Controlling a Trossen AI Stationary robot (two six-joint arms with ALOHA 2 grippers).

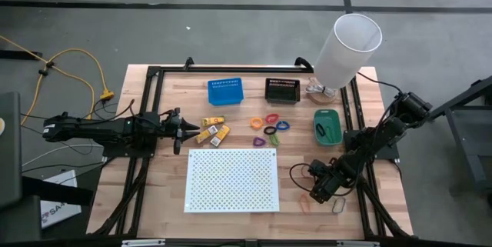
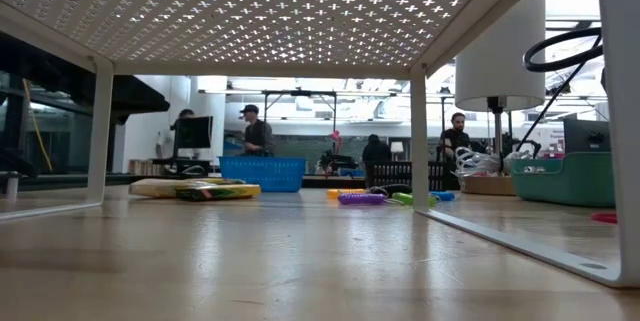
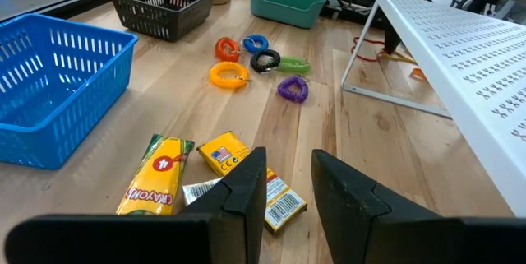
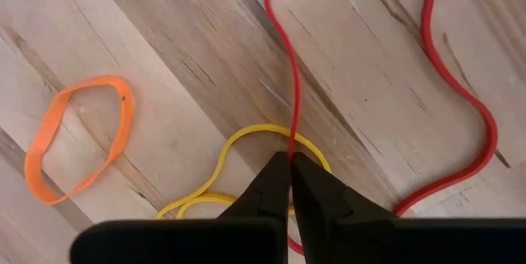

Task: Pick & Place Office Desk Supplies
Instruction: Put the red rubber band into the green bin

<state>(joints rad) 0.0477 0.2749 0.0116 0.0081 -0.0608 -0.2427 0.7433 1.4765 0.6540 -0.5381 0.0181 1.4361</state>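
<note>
Rubber bands lie flat on the wood at the table's near right: a red one [image 4: 485,124], a yellow one [image 4: 238,136] and an orange one [image 4: 127,114]. My right gripper [image 4: 291,159] points down over them, shut on the red band, right at the yellow one's edge. Yellow-orange packets [image 3: 238,173] lie left of centre, with my left gripper [image 3: 289,165] open just left of them, holding nothing. Bright plastic loops [image 1: 269,124] lie in the middle of the table. My right gripper pinches one strand of the red rubber band [image 4: 292,136] between its two fingertips, coming from above and pointing down. The rest of the band lies slack in a loop on the table. Whether the fingertips also touch the yellow band beneath, I cannot tell.
A white perforated board [image 1: 232,179] stands on legs at the near centre. A blue bin [image 1: 225,91], a black bin [image 1: 282,90] and a green bin [image 1: 327,126] sit toward the far side. A white cylinder [image 1: 347,47] rises at the far right corner.
</note>
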